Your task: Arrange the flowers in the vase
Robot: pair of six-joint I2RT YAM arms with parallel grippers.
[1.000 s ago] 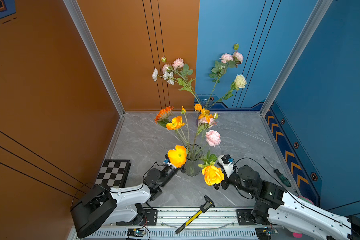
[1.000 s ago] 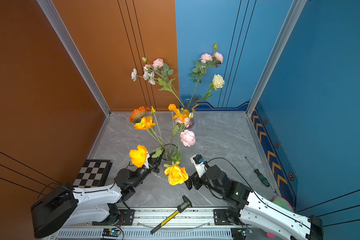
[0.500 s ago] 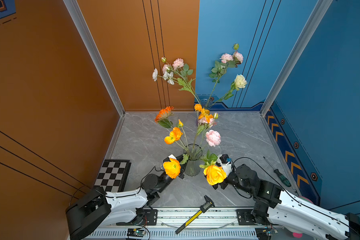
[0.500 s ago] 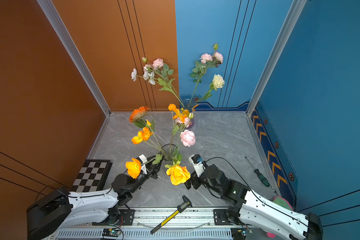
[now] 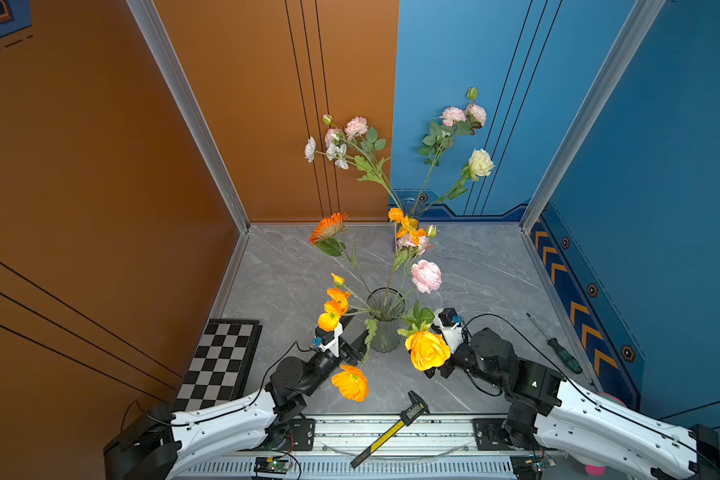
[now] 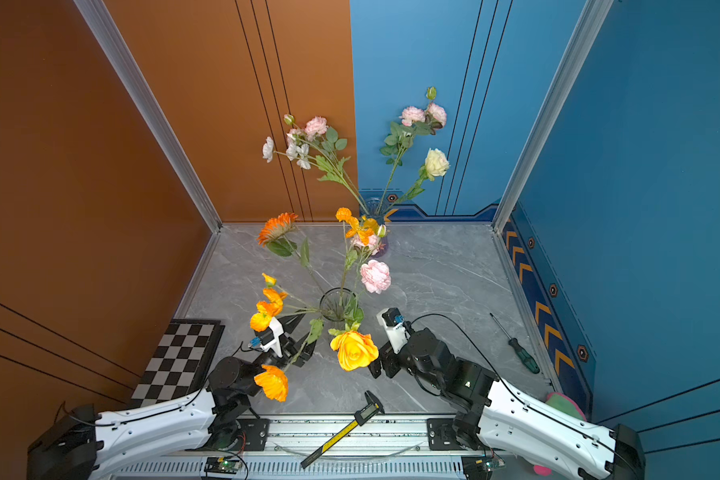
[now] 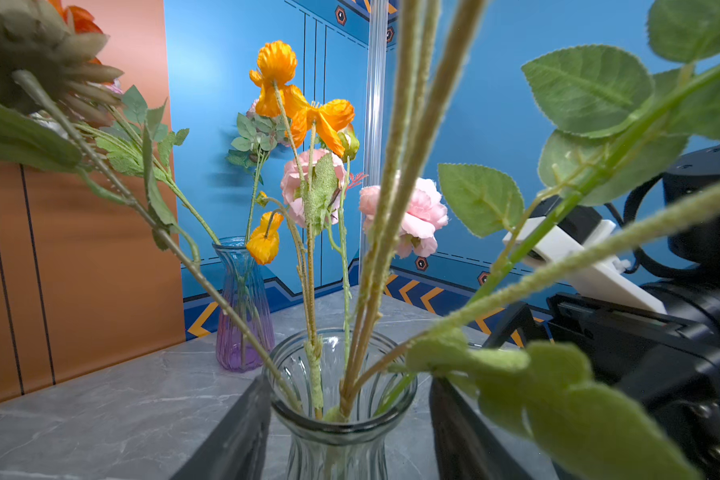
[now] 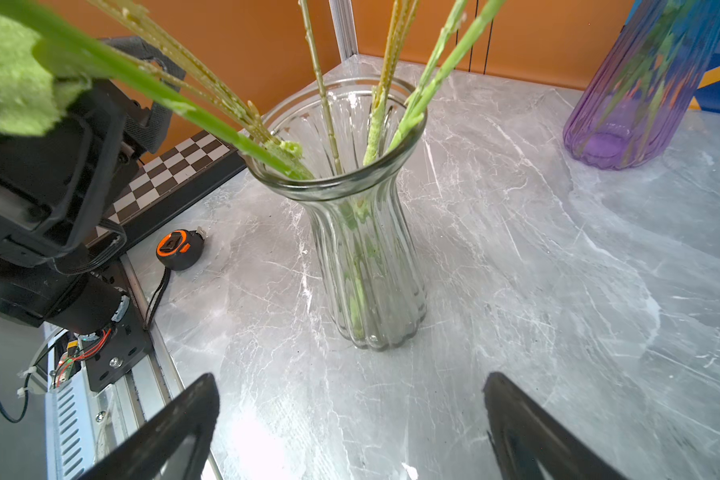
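Observation:
The clear ribbed vase stands near the front of the table and holds several flowers: an orange gerbera, a pink bloom, small orange poppies and a yellow rose. One big orange poppy droops forward over my left arm, its stem in the vase. My left gripper is open, its jaws just short of the vase and holding nothing. My right gripper is open and empty, short of the vase.
A purple vase with pink, white and cream flowers stands at the back wall. A chessboard lies front left and a caliper on the front rail. A screwdriver lies at the right, a tape measure near the left arm's base.
My left gripper has opened and let go of the orange poppy stem. The big bloom has sunk down and forward. The right arm has hardly moved.

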